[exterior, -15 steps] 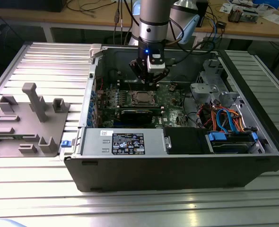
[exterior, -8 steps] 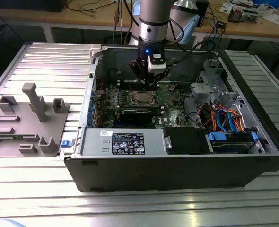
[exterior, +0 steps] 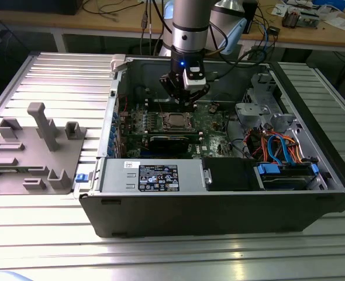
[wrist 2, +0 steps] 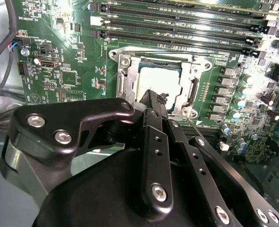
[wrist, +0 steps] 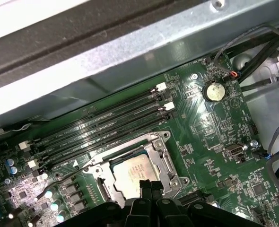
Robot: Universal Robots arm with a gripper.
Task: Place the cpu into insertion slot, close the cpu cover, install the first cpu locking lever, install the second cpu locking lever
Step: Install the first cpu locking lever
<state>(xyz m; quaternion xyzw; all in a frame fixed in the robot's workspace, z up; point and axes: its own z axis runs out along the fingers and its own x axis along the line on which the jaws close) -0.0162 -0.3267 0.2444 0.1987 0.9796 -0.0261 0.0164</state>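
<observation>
Closest to the wrist cameras: gripper (wrist: 149,184), tips pinched nearly together with nothing between them, hanging over the near edge of the cover frame (wrist 2: 126,78); contact unclear. Chip (wrist 2: 159,75) lies flat in the socket (exterior: 166,122) with the frame down around it, so seating and cover look done. My read: lever step is in hand. Wire lever (wrist 2: 192,126) pokes out past the frame corner, latch state unclear. That calls for a fine, steady push on thin wire. Exterior view: gripper at 12 o'clock of the socket. Beyond: memory slots (wrist 2: 177,23).
</observation>
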